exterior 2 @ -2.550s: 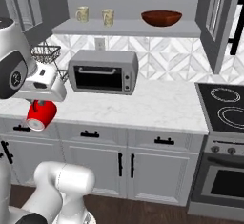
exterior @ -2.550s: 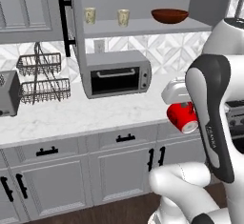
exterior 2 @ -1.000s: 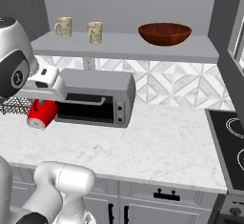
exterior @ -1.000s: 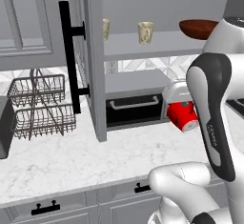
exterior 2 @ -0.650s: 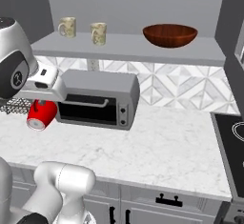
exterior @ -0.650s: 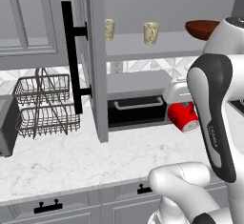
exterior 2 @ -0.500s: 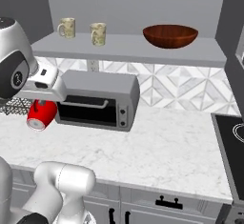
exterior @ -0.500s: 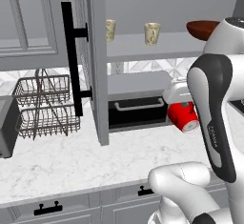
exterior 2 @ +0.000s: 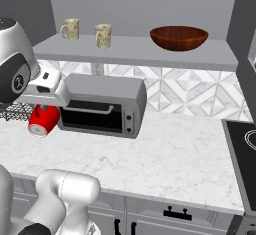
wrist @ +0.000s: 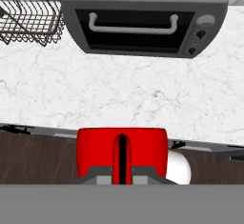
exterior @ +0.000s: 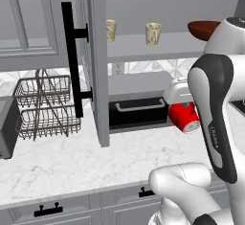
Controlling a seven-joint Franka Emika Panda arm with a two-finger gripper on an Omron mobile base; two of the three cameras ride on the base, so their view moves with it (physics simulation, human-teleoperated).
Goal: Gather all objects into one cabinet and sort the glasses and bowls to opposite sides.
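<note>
In the left base view, going left to right: the open cabinet door [exterior: 95,66] with its black bar handle [exterior: 72,59] stands edge-on, then the two beige cups [exterior: 111,30] sit on the long grey shelf [exterior: 158,49], and the reddish-brown bowl [exterior: 203,29] rests at the shelf's far right, partly behind the arm. Lower down and to the right, the hand [exterior: 179,105] is closed on the red mug [exterior: 184,117], gripping it by the handle, so the mug hangs tilted with its base turned down and outward, above the worktop [exterior: 72,162] and in front of the toaster oven [exterior: 136,111]

The relation that matters: the shelf lies above and beyond the hand. From the right base view the mug [exterior 2: 43,120] hangs well below the shelf edge [exterior 2: 140,54], roughly under the two cups [exterior 2: 103,35], with the bowl [exterior 2: 179,37] well apart at the other end. The mug belongs with the cups, so the free stretch of shelf beside them, not the bowl's end, looks the right target

The hand view looks straight down past the mug [wrist: 122,156] to the worktop and the oven; my reading is that the hand must rise clear of the oven top and level the mug before it goes in
</note>
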